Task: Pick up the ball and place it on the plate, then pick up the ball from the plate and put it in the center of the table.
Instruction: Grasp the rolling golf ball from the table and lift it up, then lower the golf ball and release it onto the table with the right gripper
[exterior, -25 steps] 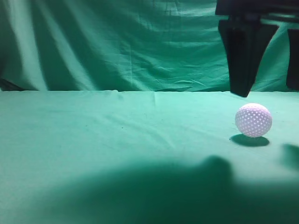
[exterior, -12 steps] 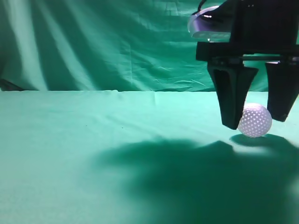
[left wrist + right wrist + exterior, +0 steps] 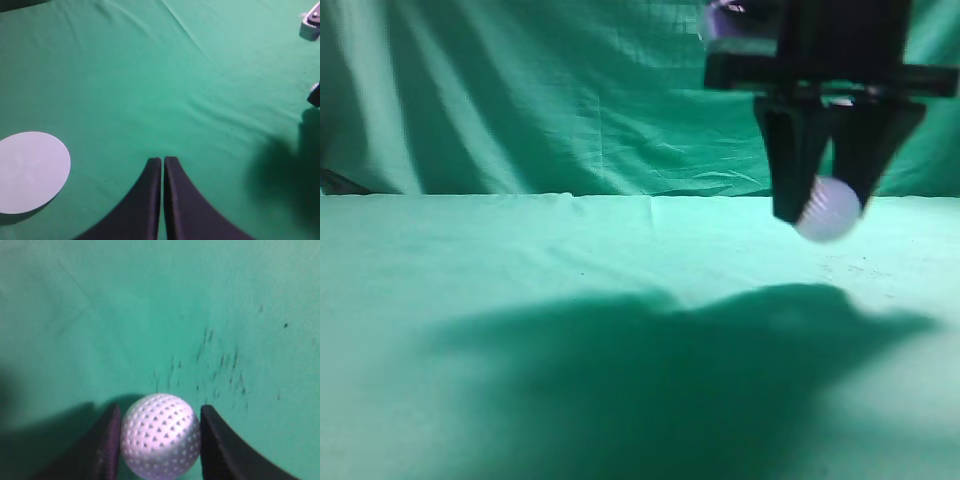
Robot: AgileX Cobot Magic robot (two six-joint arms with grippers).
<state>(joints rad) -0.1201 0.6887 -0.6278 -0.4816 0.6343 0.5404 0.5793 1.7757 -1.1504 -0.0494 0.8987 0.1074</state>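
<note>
- The right gripper (image 3: 828,205) has its two black fingers clamped on the golf ball (image 3: 830,210), one finger on each side.
- In the right wrist view the ball (image 3: 160,436) fills the gap between the fingers (image 3: 107,447), its dimpled white surface touching both.
- From the exterior view the ball hangs clear of the table (image 3: 520,260), over the right part near the far edge, with a broad dark shadow spread on the cloth below and toward the near edge.
- The cloth under the right gripper carries a scatter of small dark specks (image 3: 220,365).
- The left gripper (image 3: 163,165) hovers above the table with its fingers pressed together, tips almost touching and nothing between them.
- A flat, pale round plate (image 3: 27,170) lies on the green cloth toward the left edge of the left wrist view, well apart from the left gripper's tips.
- Behind the table's far edge hangs a darker green folded curtain (image 3: 520,90).
</note>
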